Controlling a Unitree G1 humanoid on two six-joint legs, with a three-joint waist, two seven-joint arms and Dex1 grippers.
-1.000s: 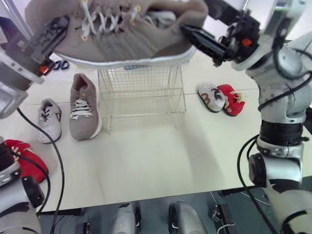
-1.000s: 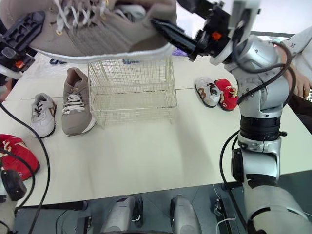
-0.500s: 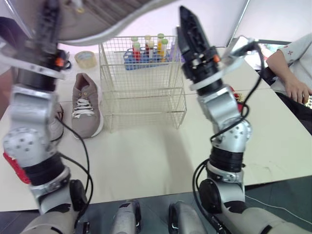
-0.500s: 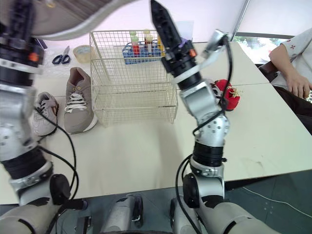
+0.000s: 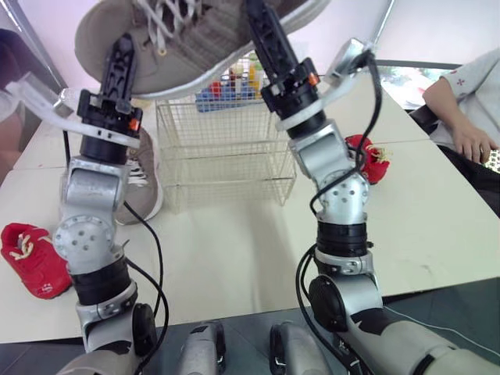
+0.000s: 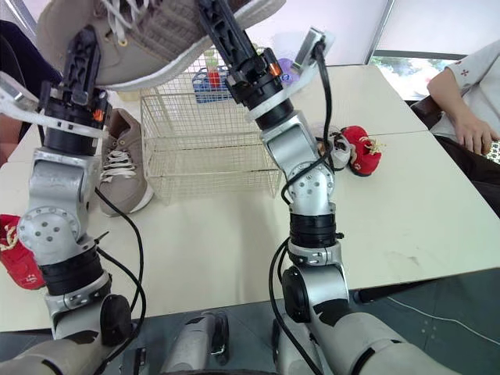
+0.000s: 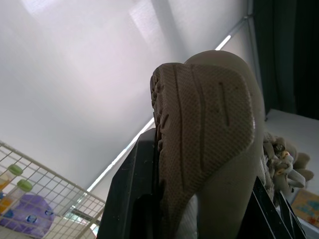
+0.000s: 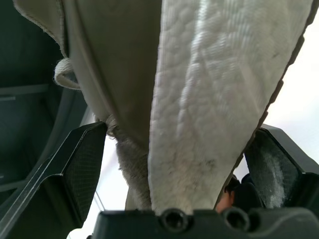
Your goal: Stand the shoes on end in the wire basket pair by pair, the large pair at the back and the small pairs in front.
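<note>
We hold a large taupe shoe [image 5: 195,39] tilted high above the wire basket [image 5: 226,152], our left gripper [image 5: 123,58] at its left end and our right gripper [image 5: 264,31] at its right end. The basket stands on a pale table [image 5: 234,242]. A second taupe shoe [image 5: 147,191] lies just left of it. One red shoe [image 5: 31,254] lies near left, another [image 5: 369,160] right of the basket. A person's hand [image 5: 473,144] rests far right.

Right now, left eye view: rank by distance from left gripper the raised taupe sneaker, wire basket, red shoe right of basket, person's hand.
1. Raised taupe sneaker: clamped in the left gripper.
2. Wire basket: below, to its right.
3. Red shoe: beyond the basket's right side.
4. Person's hand: far right.
</note>
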